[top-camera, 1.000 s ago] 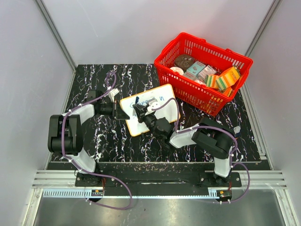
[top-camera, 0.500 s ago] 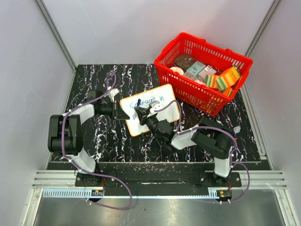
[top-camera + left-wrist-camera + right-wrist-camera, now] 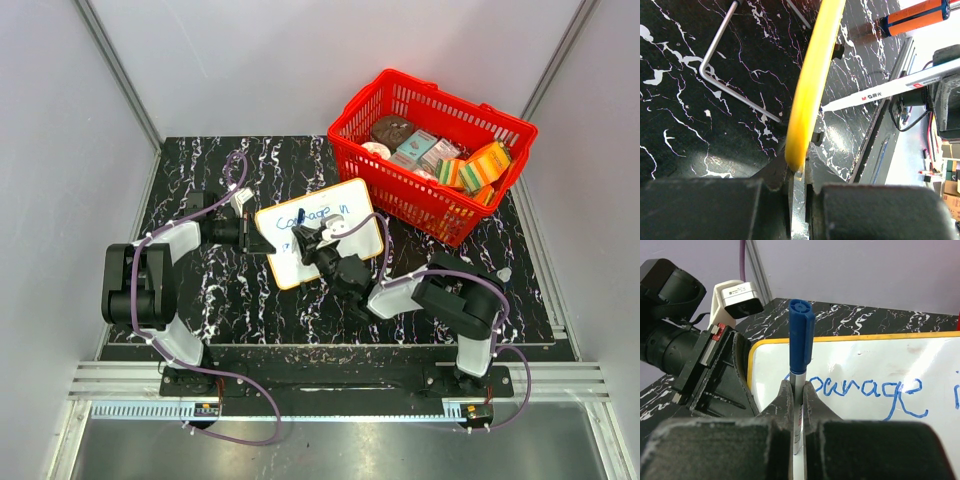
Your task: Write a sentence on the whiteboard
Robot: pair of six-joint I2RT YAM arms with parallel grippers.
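The whiteboard (image 3: pixel 345 238), white with a yellow rim, lies tilted on the black marble table. My left gripper (image 3: pixel 262 243) is shut on its left edge, and the left wrist view shows the yellow rim (image 3: pixel 812 80) pinched between the jaws of the left gripper (image 3: pixel 799 170). The sentence (image 3: pixel 312 213) reads "Courage in" in blue, and its first word (image 3: pixel 875 390) shows in the right wrist view. My right gripper (image 3: pixel 797 395) is shut on a marker (image 3: pixel 802 335), blue cap up, standing at the board's left part below the words. The marker's tip (image 3: pixel 824 107) meets the board's face.
A red basket (image 3: pixel 400 195) full of packaged goods stands at the back right, close to the whiteboard's far corner. A bent metal leg of the board's stand is behind the board. An orange cylinder (image 3: pixel 912 15) lies past the board's edge.
My right gripper with the marker has shifted slightly right. The left gripper and the board have not moved.
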